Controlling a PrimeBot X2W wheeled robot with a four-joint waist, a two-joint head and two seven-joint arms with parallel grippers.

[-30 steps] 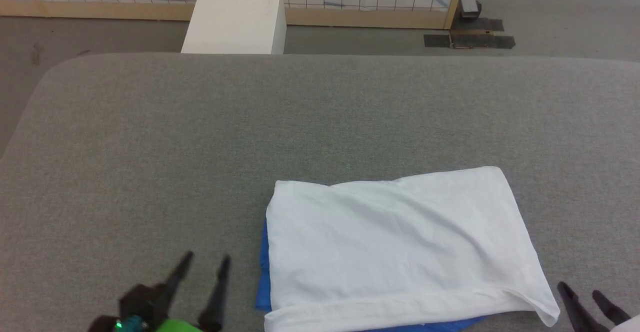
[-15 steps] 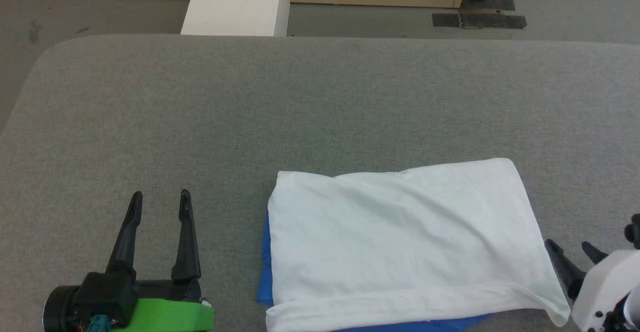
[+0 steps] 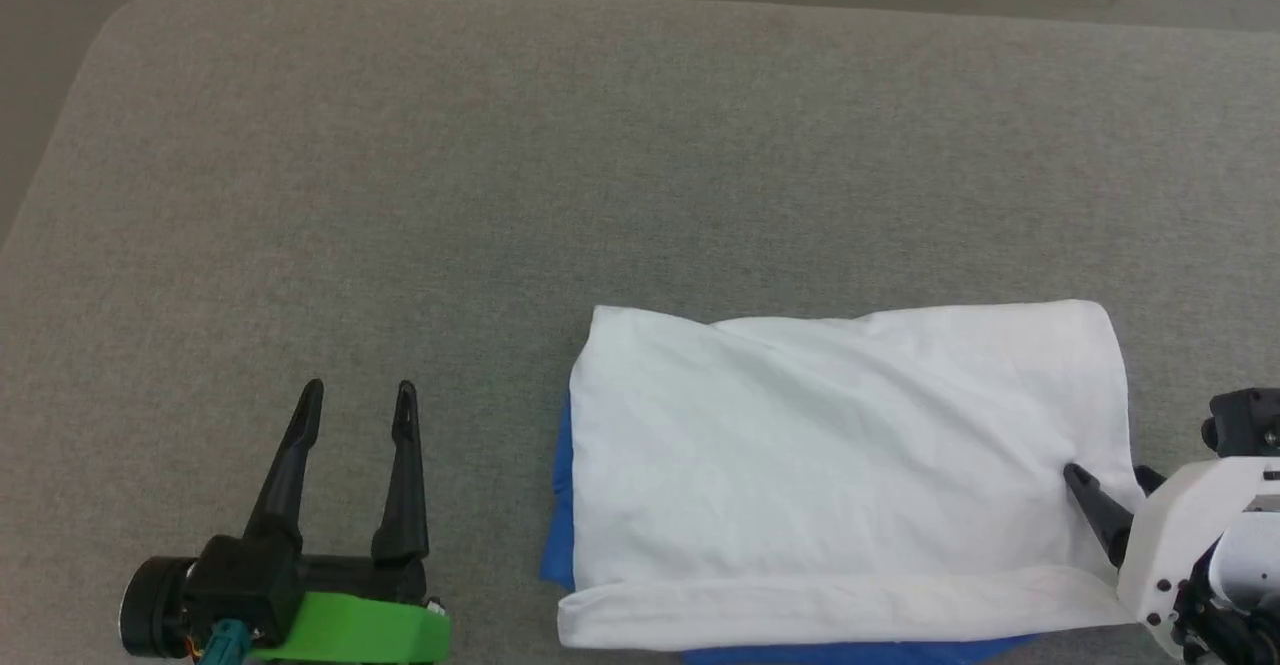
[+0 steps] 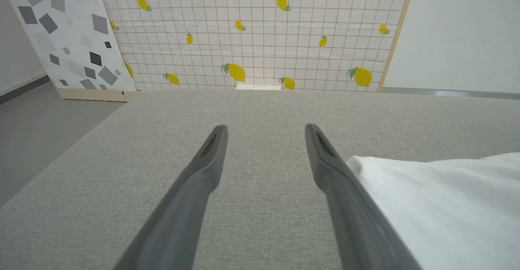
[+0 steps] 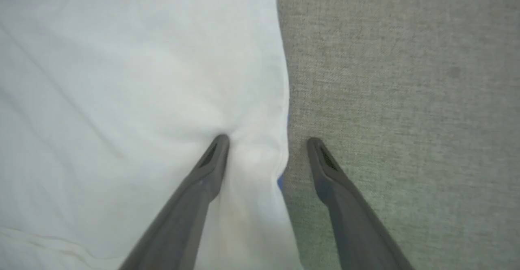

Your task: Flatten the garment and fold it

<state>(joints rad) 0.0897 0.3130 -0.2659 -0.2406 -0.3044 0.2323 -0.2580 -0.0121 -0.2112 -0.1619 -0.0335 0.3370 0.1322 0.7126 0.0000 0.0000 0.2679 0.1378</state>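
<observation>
**Head view.** The garment point(image 3: 840, 445) lies folded into a white rectangle on the grey table point(image 3: 500, 195), near my edge and right of centre. Blue cloth peeks out at its left and bottom edges. The left gripper point(image 3: 359, 387) sits well apart from it on the left, jaws apart and empty. The right gripper point(image 3: 1108, 473) is at the garment's right edge, jaws apart.

**Left wrist view.** Jaws wide over bare table. A white corner lies just beside the finger on the view's right; I can't confirm contact.

**Right wrist view.** The jaws straddle the right edge. One finger dimples the white cloth, the other is over the table, and nothing is pinched yet.

**Handling (my est.).** Light, limp cotton, not fragile, and the layers will likely slide over each other. I'd grip at the edge near the corners, thru all layers and w/ both grippers. Otherwise only the top layer lifts and the fold opens.
</observation>
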